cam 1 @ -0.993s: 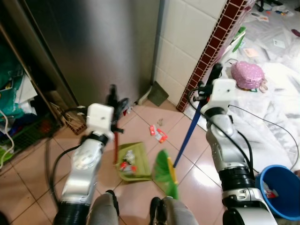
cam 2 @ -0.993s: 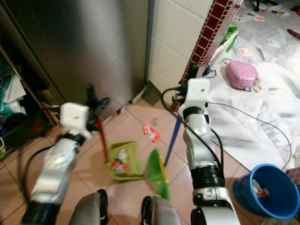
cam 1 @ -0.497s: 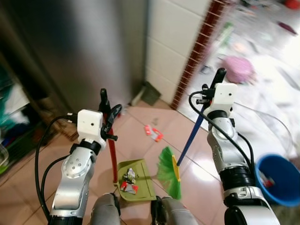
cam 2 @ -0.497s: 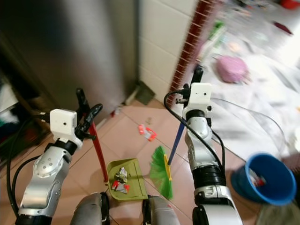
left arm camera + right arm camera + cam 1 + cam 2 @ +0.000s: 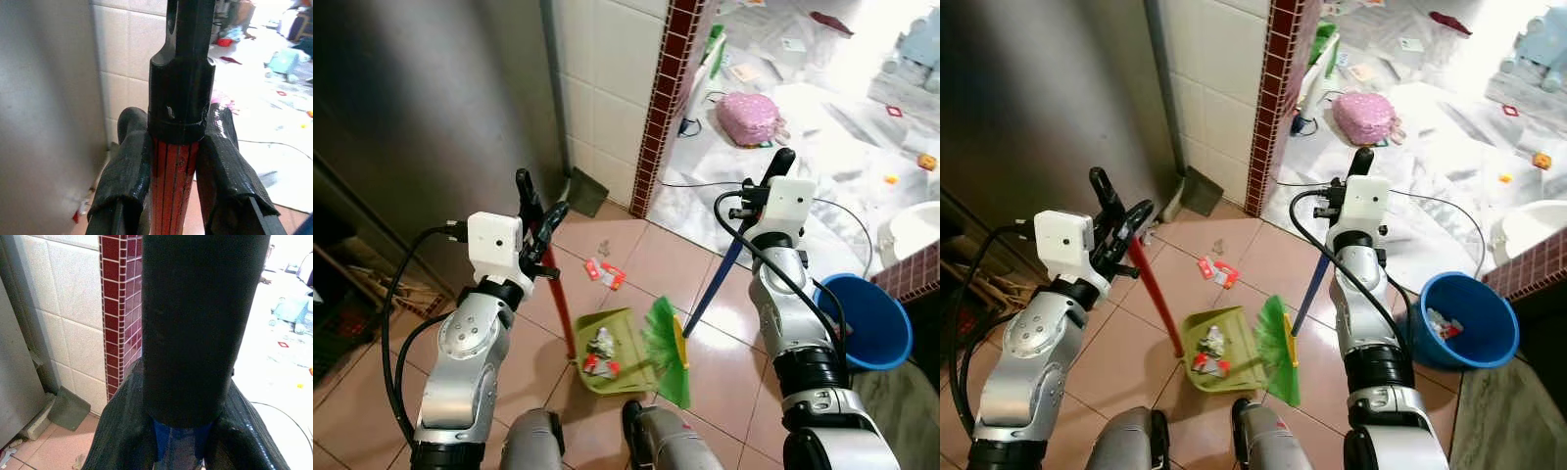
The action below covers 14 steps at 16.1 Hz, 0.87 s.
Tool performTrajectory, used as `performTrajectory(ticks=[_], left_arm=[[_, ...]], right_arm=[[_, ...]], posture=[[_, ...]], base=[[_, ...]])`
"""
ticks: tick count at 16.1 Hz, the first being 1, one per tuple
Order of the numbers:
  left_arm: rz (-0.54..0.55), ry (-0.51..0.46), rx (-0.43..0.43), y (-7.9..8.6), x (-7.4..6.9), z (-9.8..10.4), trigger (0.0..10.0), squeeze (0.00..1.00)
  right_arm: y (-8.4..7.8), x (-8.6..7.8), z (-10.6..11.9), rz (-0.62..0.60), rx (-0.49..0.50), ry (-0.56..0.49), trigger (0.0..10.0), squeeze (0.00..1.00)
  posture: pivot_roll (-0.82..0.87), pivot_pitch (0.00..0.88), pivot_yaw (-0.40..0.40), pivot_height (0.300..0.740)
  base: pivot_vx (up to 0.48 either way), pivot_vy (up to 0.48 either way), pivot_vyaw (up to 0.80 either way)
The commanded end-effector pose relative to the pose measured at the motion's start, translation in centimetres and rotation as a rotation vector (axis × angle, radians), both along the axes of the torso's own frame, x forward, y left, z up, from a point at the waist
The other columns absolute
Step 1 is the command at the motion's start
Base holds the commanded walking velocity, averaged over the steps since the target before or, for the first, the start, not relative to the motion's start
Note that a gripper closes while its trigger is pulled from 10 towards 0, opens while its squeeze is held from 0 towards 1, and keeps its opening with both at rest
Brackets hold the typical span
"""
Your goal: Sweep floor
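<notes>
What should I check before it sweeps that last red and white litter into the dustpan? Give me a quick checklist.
1. Left gripper clamped on the dustpan handle: ok, fingers close on both sides of the red shaft.
2. Right gripper holding the broom handle: ok.
3. Dustpan flat on the tiles, with litter already in it: ok.
4. Broom head position: not ok, it sits against the dustpan's side, away from the loose litter.
5. Red and white litter on the floor beyond the dustpan: not ok, not yet swept.
6. Blue bucket near the right arm for emptying: ok.
</notes>
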<state>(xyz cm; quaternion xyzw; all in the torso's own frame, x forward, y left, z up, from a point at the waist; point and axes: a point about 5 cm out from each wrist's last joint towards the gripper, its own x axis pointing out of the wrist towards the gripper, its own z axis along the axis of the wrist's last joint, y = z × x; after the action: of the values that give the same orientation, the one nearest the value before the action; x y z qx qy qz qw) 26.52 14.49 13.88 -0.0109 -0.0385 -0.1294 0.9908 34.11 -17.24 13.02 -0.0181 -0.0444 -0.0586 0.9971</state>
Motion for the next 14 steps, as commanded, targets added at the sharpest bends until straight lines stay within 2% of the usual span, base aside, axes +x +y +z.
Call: performTrajectory(ticks=[1,4,7,14], left_arm=[[-0.034,-0.044,-0.02,-0.49,-0.01,1.18,10.0,0.0],[-0.04,-0.036,-0.028,-0.46,-0.01,1.21,10.0,0.0],[-0.043,-0.034,-0.03,-0.42,-0.02,1.27,10.0,0.0],[-0.053,-0.029,-0.034,-0.51,-0.04,1.3,10.0,0.0]], right_arm=[[-0.75,-0.18,-0.87,-0.032,-0.015,0.047,10.0,0.0],[-0.23,-0.01,-0.97,-0.032,0.002,0.055,10.0,0.0],[-0.41,-0.04,-1.15,-0.034,0.0,0.061,10.0,0.0],[-0.83,-0.2,-1.49,-0.053,-0.003,0.076,10.0,0.0]], posture=[[0.0,0.14,-0.06,0.74],[0.0,0.141,-0.059,0.74],[0.0,0.141,-0.059,0.74],[0.0,0.142,-0.057,0.74]], base=[[0.0,0.0,-0.8],[0.0,0.0,-0.8],[0.0,0.0,-0.8],[0.0,-0.319,-0.8]])
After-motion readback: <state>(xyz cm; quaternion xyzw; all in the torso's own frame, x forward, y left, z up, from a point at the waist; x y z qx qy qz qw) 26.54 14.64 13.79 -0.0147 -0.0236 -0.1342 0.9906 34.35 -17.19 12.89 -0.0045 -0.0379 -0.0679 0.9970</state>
